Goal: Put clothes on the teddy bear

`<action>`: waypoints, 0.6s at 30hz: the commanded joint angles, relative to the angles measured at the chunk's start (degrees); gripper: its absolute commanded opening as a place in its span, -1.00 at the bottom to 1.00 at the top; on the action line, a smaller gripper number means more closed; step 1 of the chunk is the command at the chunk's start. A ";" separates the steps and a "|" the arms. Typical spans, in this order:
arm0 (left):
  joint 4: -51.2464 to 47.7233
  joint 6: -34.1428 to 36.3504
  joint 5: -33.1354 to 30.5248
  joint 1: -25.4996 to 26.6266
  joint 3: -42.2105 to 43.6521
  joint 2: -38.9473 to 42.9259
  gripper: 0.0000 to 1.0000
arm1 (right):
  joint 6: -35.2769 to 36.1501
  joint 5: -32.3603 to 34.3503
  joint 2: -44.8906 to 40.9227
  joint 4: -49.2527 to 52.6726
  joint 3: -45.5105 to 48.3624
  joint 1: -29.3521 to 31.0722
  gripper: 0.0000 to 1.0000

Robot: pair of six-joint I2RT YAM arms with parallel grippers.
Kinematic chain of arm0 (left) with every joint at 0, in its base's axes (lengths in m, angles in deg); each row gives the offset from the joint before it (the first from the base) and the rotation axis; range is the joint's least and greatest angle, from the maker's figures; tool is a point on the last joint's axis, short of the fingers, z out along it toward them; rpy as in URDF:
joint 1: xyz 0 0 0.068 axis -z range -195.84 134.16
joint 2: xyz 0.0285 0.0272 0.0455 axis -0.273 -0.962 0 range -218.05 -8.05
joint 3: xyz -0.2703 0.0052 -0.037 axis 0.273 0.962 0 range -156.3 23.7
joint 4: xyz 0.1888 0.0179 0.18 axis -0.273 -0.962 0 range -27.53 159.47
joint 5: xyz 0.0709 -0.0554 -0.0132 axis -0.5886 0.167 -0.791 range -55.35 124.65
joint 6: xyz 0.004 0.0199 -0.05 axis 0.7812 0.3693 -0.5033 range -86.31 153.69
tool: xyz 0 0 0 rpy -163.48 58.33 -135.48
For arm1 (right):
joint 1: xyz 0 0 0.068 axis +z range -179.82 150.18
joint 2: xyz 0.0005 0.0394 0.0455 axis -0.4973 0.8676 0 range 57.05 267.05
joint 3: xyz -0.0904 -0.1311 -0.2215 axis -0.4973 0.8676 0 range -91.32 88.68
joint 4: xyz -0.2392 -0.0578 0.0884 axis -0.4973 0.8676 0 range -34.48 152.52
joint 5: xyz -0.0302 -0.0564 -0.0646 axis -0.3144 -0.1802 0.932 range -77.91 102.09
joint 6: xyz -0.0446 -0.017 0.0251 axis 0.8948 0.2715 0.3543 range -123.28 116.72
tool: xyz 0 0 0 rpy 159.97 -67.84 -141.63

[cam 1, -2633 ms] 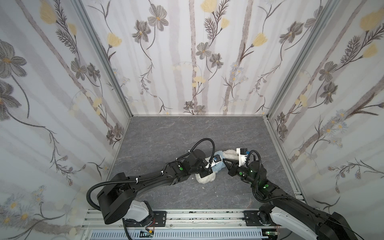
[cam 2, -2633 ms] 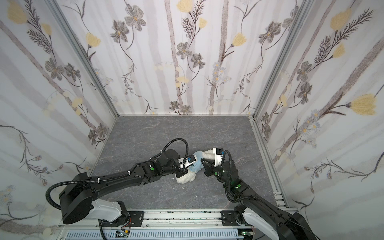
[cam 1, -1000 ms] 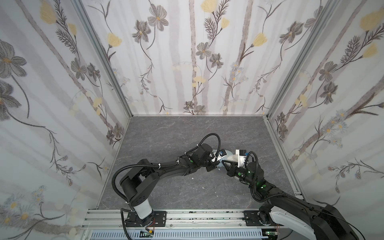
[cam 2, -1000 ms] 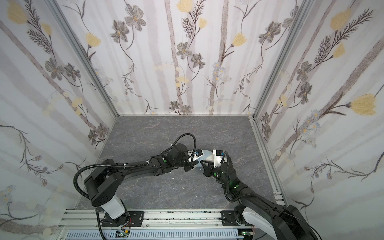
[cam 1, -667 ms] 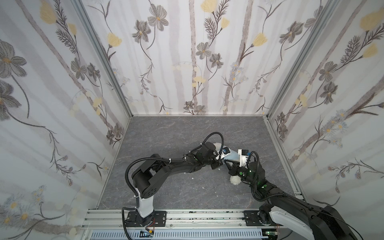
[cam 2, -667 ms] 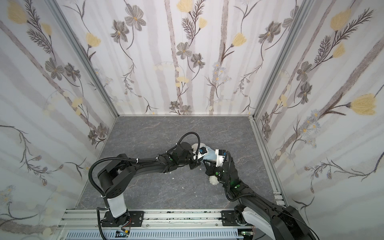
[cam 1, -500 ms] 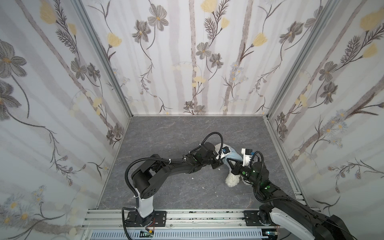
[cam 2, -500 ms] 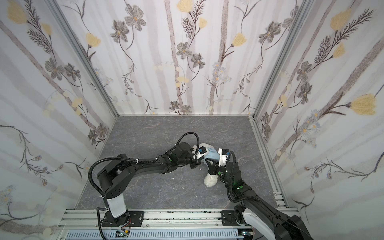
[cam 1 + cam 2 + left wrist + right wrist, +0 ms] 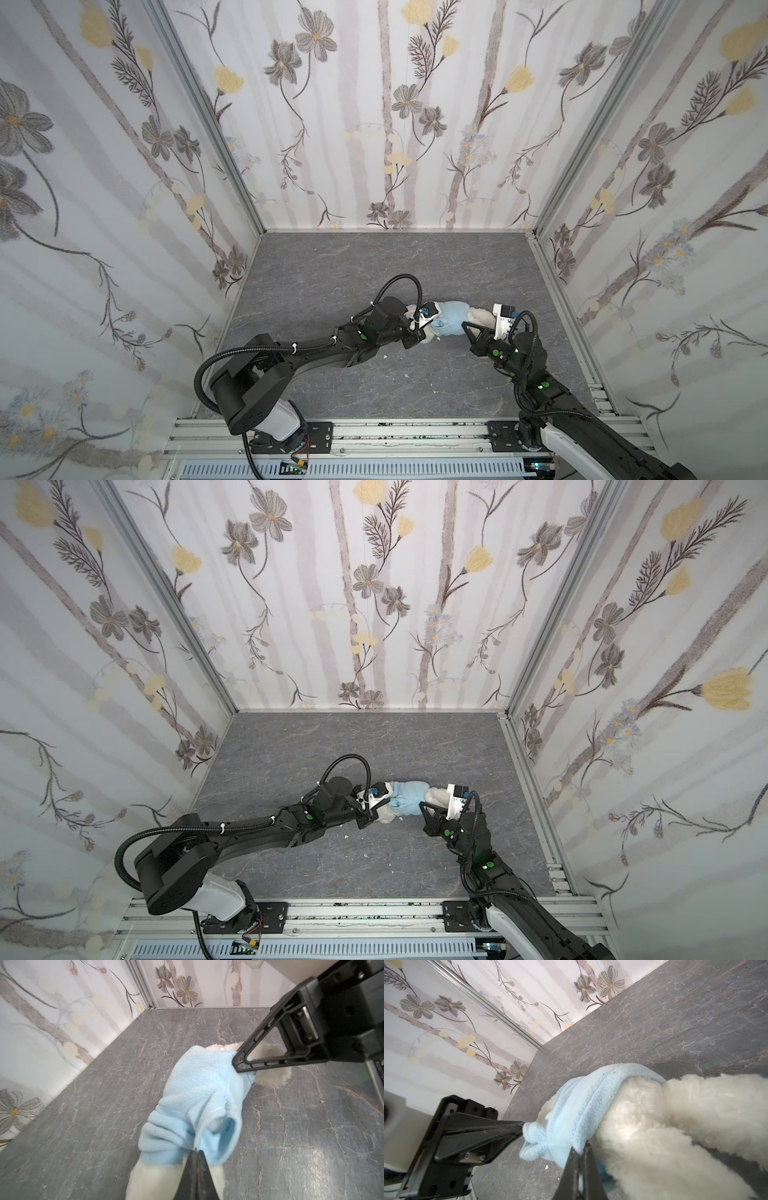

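On the grey marbled floor (image 9: pixel 374 270), ringed by floral-papered walls (image 9: pixel 374 124), the teddy bear (image 9: pixel 478 316) is between the arms, half inside its blue hoodie (image 9: pixel 451 320); left gripper (image 9: pixel 195 1152) and right gripper (image 9: pixel 579 1150) each pinch the fleece tight

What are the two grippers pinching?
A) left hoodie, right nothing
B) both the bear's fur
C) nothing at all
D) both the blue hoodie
D: the left gripper and right gripper are each shut on the blue hoodie, which partly covers the bear.
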State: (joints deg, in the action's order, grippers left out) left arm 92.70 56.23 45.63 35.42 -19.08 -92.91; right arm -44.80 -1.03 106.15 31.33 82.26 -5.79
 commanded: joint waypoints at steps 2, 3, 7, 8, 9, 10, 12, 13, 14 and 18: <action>-2.21 0.94 -1.13 0.29 1.17 2.02 -1.00 | 2.65 -3.89 4.07 -5.13 -0.82 0.01 -1.00; -2.47 1.75 -1.50 0.58 0.92 1.80 -1.00 | 3.44 -5.19 5.04 -5.55 -1.26 0.05 -1.00; -3.06 3.64 -0.82 1.51 -1.29 0.34 -1.00 | 7.25 -7.45 7.39 -3.69 -3.62 0.01 -1.00; -3.24 3.77 -0.70 1.40 -1.71 0.25 -0.95 | 8.82 -7.26 7.41 -1.62 -4.67 0.03 -1.00; -3.60 3.91 -0.98 1.50 -1.90 0.19 -0.87 | 10.54 -6.40 7.25 0.93 -5.77 0.03 -1.00; -3.90 3.85 -1.76 1.39 -1.88 0.34 -0.77 | 12.39 -4.97 6.79 3.79 -6.74 0.00 -1.00; -5.10 3.13 -3.81 1.38 -1.93 0.67 -0.63 | 14.94 -2.15 5.98 7.34 -7.84 0.04 -0.83; -5.86 2.54 -4.83 1.38 -1.93 0.68 -0.55 | 15.97 -1.22 5.96 9.00 -8.40 0.01 -0.79; -6.71 1.58 -5.37 1.46 -2.08 0.79 -0.47 | 16.45 -0.60 6.21 10.19 -9.06 0.01 -0.76; -7.62 -3.68 -5.34 1.55 -1.80 2.51 -0.29 | 18.06 -0.32 8.96 12.25 -11.65 0.04 -0.66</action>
State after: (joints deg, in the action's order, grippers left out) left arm 85.55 56.84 41.63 36.93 -20.63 -91.53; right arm -29.85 -3.28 113.84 40.56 72.25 -5.84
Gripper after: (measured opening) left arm 0.337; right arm 0.176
